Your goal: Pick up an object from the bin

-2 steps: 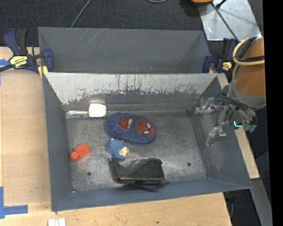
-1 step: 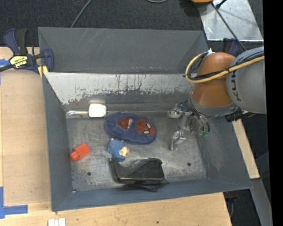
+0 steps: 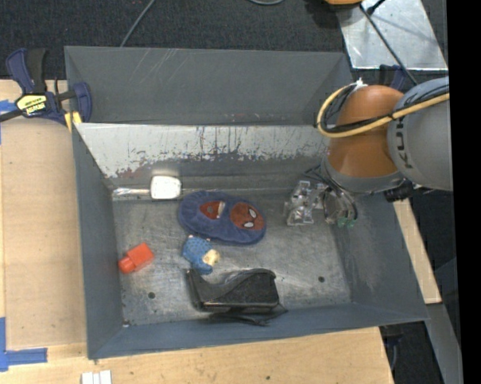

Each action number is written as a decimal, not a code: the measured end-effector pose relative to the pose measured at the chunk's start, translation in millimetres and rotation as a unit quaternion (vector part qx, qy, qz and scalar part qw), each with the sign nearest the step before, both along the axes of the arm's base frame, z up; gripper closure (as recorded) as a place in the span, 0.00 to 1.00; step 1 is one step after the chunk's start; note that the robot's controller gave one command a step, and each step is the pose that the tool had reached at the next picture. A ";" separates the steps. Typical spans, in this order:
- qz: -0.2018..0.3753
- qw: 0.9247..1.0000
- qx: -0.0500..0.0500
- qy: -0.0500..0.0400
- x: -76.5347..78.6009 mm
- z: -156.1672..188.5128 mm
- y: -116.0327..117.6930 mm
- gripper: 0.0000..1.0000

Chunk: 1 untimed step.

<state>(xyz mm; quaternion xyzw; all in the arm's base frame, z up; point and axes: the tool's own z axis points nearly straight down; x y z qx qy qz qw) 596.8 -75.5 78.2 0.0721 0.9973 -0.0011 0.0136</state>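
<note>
My gripper hangs low over the bin floor in the right part of the bin, with nothing seen in it. Just to its left lies a blue fabric slipper with two red faces on it, apart from the gripper. Below the slipper sits a small blue toy with a pale yellow patch. A flat black pouch lies along the front wall, down and left of the gripper.
A white-headed tool with a clear handle rests against the back wall at the left. A small orange-red piece lies near the left wall. The arm with its orange cover and cables comes in over the bin's right rim.
</note>
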 end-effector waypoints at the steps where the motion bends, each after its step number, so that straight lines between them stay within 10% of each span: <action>1: 0.114 0.993 -0.001 0.008 -20.2 151.2 -3.2 1.00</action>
